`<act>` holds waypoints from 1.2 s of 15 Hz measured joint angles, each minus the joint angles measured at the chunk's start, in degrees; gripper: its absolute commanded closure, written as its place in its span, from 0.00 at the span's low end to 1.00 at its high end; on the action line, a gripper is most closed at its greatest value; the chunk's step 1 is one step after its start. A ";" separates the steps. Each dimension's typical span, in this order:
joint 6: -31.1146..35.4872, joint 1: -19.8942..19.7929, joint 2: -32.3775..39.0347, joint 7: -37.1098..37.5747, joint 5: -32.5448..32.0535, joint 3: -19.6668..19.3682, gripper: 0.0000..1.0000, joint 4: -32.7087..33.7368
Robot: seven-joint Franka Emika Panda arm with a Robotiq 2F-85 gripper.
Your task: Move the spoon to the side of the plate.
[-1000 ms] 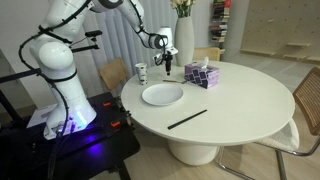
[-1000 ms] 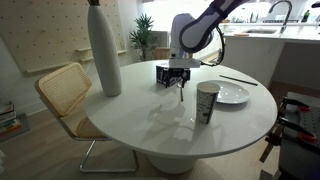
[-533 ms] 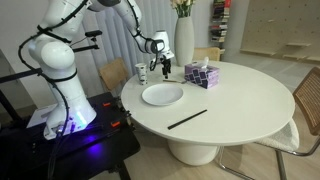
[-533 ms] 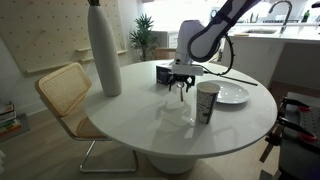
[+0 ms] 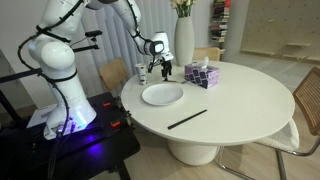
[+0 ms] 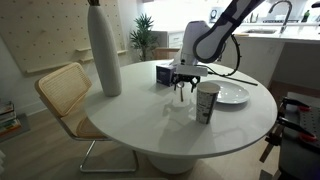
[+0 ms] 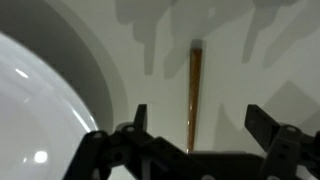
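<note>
Between the claw's [image 7: 195, 128] fingers, the spoon [image 7: 192, 95], just beside the plate [image 7: 40, 110], clamped or apart unclear.

My fingers [image 7: 138, 125] are black and my arm [image 5: 60, 60] is white. The plate [image 5: 162, 94] is plain shiny white, and the round table [image 5: 240, 105] is white too. In the wrist view the spoon [image 7: 192, 95] looks brown, darker at its far tip. The stick [image 5: 187, 119] is dark. The tissue box [image 5: 202, 75] is dark with little light marks. The tall vase [image 6: 104, 50] is white. The chair [image 6: 62, 88] has a tan woven back.
</note>
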 measured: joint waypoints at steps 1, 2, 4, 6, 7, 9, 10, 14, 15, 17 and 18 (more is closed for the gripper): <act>0.00 -0.05 0.00 0.00 0.00 0.00 0.00 -0.05; 0.00 -0.10 0.01 0.00 0.00 0.00 0.00 -0.10; 0.00 -0.30 0.15 -0.02 0.00 0.00 0.00 -0.11; 0.01 -0.56 0.51 -0.05 0.00 -0.01 0.00 -0.08; 0.03 -0.65 0.76 -0.05 0.00 -0.01 0.00 0.01; 0.21 -0.76 1.42 -0.08 0.00 0.00 0.00 0.43; 0.45 -0.80 1.89 -0.11 0.00 0.01 0.00 0.77; 1.65 -0.96 4.50 -0.15 0.00 0.09 0.00 2.99; 1.84 -1.06 5.23 -0.15 0.00 0.14 0.00 3.74; 1.88 -1.23 6.20 -0.15 0.02 0.18 0.00 4.93; 1.88 -1.26 6.44 -0.15 0.05 0.18 0.00 5.34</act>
